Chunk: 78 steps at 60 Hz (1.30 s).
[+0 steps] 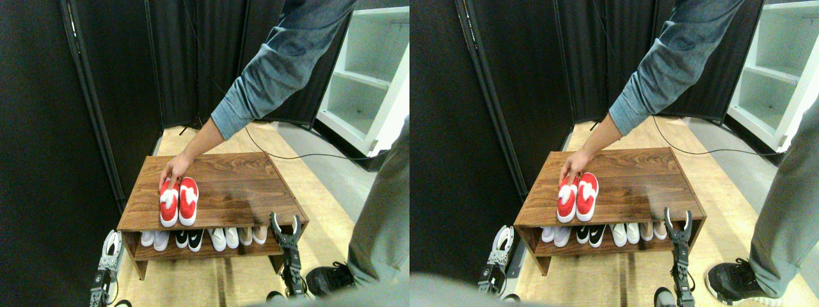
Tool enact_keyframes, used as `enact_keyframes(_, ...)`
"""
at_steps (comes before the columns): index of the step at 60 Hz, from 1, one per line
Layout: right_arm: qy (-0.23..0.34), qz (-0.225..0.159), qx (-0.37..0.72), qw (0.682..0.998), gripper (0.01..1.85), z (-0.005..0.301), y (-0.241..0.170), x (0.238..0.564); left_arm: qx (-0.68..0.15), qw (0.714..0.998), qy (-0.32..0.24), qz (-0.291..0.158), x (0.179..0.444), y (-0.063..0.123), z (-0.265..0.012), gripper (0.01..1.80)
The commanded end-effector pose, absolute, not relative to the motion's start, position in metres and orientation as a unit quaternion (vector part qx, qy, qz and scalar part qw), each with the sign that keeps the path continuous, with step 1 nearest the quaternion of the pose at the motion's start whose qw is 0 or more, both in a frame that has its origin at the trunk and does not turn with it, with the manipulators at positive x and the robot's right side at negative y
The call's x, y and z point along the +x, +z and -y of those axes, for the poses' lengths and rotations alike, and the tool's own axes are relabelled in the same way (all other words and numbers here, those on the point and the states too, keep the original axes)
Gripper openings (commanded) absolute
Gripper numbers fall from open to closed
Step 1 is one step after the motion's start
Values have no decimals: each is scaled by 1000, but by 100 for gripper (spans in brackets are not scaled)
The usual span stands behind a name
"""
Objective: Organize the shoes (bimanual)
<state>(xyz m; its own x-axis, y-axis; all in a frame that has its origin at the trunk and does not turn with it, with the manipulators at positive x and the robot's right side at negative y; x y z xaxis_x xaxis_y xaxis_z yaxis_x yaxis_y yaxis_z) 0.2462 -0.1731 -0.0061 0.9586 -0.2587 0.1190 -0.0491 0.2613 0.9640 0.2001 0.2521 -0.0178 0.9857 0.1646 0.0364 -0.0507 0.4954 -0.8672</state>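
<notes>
I see black curtain panels (109, 70) closing off the back and left, pale wood flooring (320, 192) (a thin black cable (301, 155) runs across it), a walnut-brown table (243, 185), and white shelving (368, 77) at right.

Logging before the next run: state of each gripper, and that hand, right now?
Left gripper: open, empty.
Right gripper: open, empty.
Person's hand: resting on the heels of the bright red slip-on shoes atop the wooden rack.

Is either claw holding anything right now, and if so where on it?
No. The left claw and right claw are both empty, away from the red shoes. Only a person's hand touches the shoes, at the back ends.
</notes>
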Motion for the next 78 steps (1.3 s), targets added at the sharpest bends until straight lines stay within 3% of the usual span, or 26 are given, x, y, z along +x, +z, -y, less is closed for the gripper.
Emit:
enact_keyframes(1, -44, 138, 610, 779, 44, 171, -2, 245, -484, 870, 45, 81, 201, -7, -251, 1)
enact_keyframes(48, -51, 138, 608, 780, 43, 177, -2, 241, -522, 847, 55, 80, 192, -13, -242, 1)
enact_keyframes(49, -50, 138, 608, 780, 42, 177, -2, 241, -538, 838, 53, 76, 191, -12, -241, 10)
enact_keyframes(50, -49, 138, 607, 781, 42, 177, -2, 241, -555, 828, 49, 71, 189, -11, -239, 33)
enact_keyframes(51, -48, 138, 607, 781, 42, 177, -2, 240, -554, 828, 49, 71, 189, -10, -237, 45)
enact_keyframes(52, -48, 138, 607, 781, 42, 177, -2, 240, -554, 828, 49, 71, 189, -10, -237, 45)
enact_keyframes(53, -45, 138, 611, 778, 43, 177, -2, 241, -547, 832, 49, 75, 186, -7, -232, 82)
enact_keyframes(56, -44, 138, 611, 778, 43, 177, -1, 241, -553, 829, 45, 68, 184, -5, -229, 96)
enact_keyframes(59, -41, 138, 610, 779, 43, 177, -1, 241, -570, 818, 38, 66, 182, 0, -222, 127)
enact_keyframes(65, -45, 136, 612, 778, 43, 177, -1, 241, -580, 811, 32, 62, 182, 7, -213, 143)
enact_keyframes(72, -41, 136, 614, 777, 42, 177, -1, 241, -581, 812, 33, 43, 183, 10, -208, 139)
enact_keyframes(78, -42, 134, 614, 776, 40, 176, -1, 241, -603, 797, 35, 29, 188, 6, -204, 141)
